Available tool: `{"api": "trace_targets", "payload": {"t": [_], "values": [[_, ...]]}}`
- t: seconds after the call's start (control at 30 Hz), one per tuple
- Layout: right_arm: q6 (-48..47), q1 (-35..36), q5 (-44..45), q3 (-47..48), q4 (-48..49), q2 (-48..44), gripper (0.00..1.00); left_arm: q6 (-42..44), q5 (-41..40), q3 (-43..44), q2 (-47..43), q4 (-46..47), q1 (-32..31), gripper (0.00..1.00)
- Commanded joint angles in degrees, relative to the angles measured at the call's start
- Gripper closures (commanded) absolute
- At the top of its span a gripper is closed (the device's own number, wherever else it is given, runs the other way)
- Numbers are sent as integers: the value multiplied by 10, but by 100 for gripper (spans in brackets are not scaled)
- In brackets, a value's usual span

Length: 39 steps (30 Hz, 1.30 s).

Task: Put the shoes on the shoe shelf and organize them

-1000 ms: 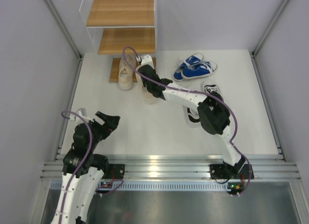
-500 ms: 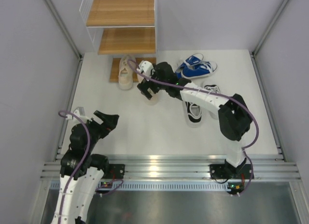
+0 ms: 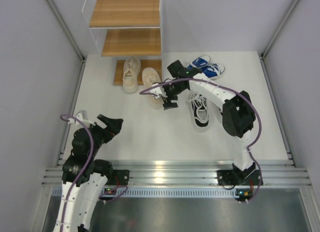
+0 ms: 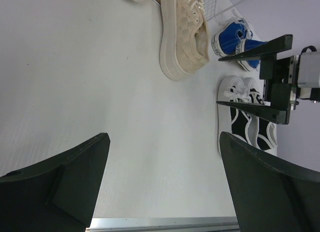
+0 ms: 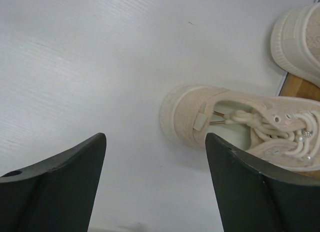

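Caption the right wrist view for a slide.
Open right gripper above the table, facing the heel of a beige sneaker; its mate sits upper right.

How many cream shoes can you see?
2. One cream shoe lies partly on the shelf's lowest board; the second cream shoe sits beside it, heel out on the table.

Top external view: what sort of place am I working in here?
Probably a lab robot test cell, not a home: a white table boxed in by plain grey panels, an aluminium rail at the near edge, and a small shoe shelf staged at the back.
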Motion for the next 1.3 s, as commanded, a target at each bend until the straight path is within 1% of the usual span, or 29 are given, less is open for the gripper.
{"api": "trace_targets", "payload": {"t": [0.0, 0.13, 0.23, 0.3, 0.37, 0.47, 0.53, 0.57, 0.63, 0.67, 0.73, 0.77, 0.87, 1.1, 1.27], "values": [[-29, 13, -21, 30, -1, 10, 19, -4, 1, 5, -9, 10, 3, 4], [26, 33, 27, 46, 35, 43, 20, -8, 3, 3, -11, 10, 3, 4], [82, 38, 54, 46, 90, 55, 22, -9, 4, 3, -12, 10, 3, 4], [104, 39, 69, 46, 114, 61, 23, -10, 5, 3, -13, 10, 3, 4], [114, 41, 82, 49, 118, 70, 24, -11, 5, 2, -14, 10, 3, 4], [112, 44, 102, 54, 110, 84, 29, -12, 5, 0, -14, 10, 3, 4], [112, 44, 113, 59, 107, 91, 37, -12, 3, 0, -14, 10, 3, 4], [111, 44, 117, 59, 107, 93, 43, -11, 3, -1, -13, 11, 3, 4], [107, 44, 121, 63, 107, 97, 49, -12, 2, 0, -13, 11, 3, 4], [106, 44, 123, 65, 107, 97, 55, -12, 2, -1, -13, 11, 3, 4], [107, 44, 127, 75, 111, 99, 60, -11, 2, -1, -14, 10, 3, 4], [109, 44, 131, 79, 119, 100, 64, -12, 2, -1, -13, 11, 3, 4], [123, 44, 142, 99, 140, 103, 70, -11, 1, -1, -13, 11, 3, 4], [176, 45, 178, 155, 185, 127, 79, -11, -2, 1, -13, 11, 3, 4], [177, 47, 210, 177, 214, 145, 81, -9, -2, 2, -14, 10, 3, 4]]}}
